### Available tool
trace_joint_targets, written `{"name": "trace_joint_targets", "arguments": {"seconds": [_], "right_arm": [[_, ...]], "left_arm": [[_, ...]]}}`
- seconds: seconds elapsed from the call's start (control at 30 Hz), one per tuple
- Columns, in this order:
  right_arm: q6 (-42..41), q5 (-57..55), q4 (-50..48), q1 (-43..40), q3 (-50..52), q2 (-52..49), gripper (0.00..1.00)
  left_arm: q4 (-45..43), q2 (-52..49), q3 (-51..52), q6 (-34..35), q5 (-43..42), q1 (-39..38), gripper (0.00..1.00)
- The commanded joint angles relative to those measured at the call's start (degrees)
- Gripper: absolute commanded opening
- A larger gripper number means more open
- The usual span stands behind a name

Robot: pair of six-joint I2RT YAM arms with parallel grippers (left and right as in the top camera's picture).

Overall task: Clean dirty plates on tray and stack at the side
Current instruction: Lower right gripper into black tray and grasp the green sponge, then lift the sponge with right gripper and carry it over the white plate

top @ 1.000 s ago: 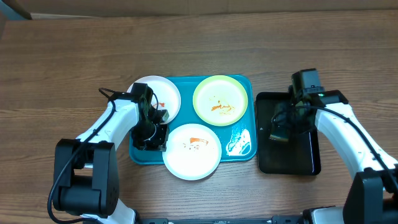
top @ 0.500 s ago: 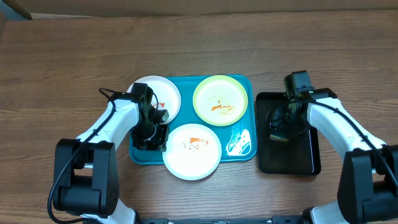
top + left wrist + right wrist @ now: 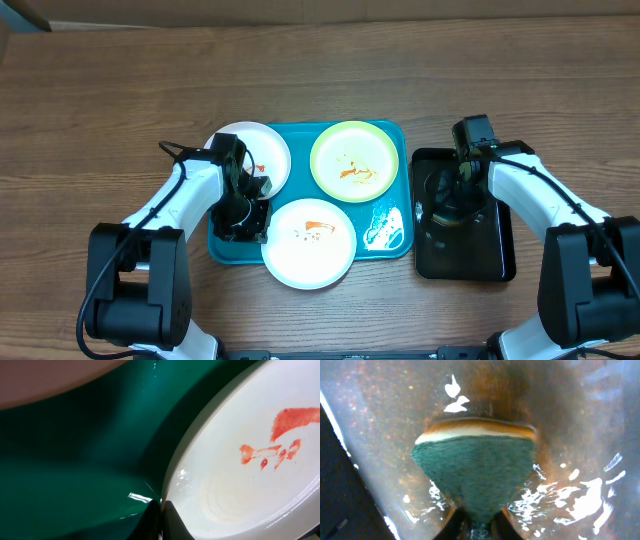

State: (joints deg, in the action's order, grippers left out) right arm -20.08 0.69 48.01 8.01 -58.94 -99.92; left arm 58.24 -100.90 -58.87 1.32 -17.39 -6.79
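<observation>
The turquoise tray (image 3: 392, 135) holds three plates. A white plate (image 3: 262, 150) sits at its back left. A yellow-green plate (image 3: 355, 160) with orange smears is at the back right. A white plate (image 3: 310, 242) with red sauce smears (image 3: 287, 417) lies at the front. My left gripper (image 3: 243, 218) (image 3: 160, 521) is shut on that front plate's left rim. Over the black tray (image 3: 495, 255), my right gripper (image 3: 447, 212) (image 3: 477, 522) is shut on a sponge (image 3: 475, 467), green scouring face up, yellow layer at its far edge.
The black tray's floor (image 3: 580, 425) is wet and glistening. A white foamy patch (image 3: 386, 228) lies on the turquoise tray's front right corner. Bare wooden table (image 3: 120, 90) surrounds both trays.
My right gripper has closed on the sponge and moved down over the black tray. The left arm and the plates have not moved.
</observation>
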Motion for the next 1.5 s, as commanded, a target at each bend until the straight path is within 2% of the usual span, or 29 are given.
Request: {"name": "trace_joint_targets", "arguments": {"seconds": [0.0,0.33,0.63,0.9,1.0,1.1,1.2,1.27,1.33,1.4,1.47], "right_arm": [[-0.2,-0.7,0.7,0.1,-1.0,-1.4,0.07],[-0.2,-0.6,1.4,0.1,-1.0,-2.8,0.04],[-0.1,-0.6,8.2,0.1,-9.3,5.3,0.04],[-0.1,2.5,12.7,0.1,-9.7,9.1,0.04],[5.0,6.7,13.0,0.3,-9.7,9.0,0.04],[6.5,8.9,11.8,0.2,-9.7,9.1,0.04],[-4.2,-0.3,13.6,0.2,-9.7,9.1,0.04],[6.5,9.3,11.6,0.2,-9.7,9.1,0.04],[0.1,4.2,12.4,0.2,-9.7,9.1,0.04],[5.2,9.7,11.6,0.2,-9.7,9.1,0.04],[1.4,4.5,13.0,0.2,-9.7,9.1,0.04]], "left_arm": [[0.0,-0.3,-1.2,0.4,0.0,-0.7,0.04],[0.0,-0.3,-1.2,0.4,0.0,-0.8,0.04],[0.0,-0.3,-1.2,0.4,0.0,-0.8,0.04],[-0.1,-0.3,-1.2,0.4,0.0,-0.8,0.04],[-0.1,-0.3,-1.2,0.4,0.0,-0.7,0.04],[-0.2,-0.3,-1.2,0.4,0.0,-0.8,0.04],[0.0,-0.3,-1.2,0.4,-0.1,-0.8,0.04],[0.0,-0.3,-1.2,0.4,0.0,-0.8,0.04],[0.0,-0.3,-1.2,0.4,0.0,-0.8,0.04],[0.0,-0.3,-1.2,0.4,0.0,-0.8,0.04],[0.0,-0.3,-1.2,0.4,0.0,-0.8,0.04]]}}
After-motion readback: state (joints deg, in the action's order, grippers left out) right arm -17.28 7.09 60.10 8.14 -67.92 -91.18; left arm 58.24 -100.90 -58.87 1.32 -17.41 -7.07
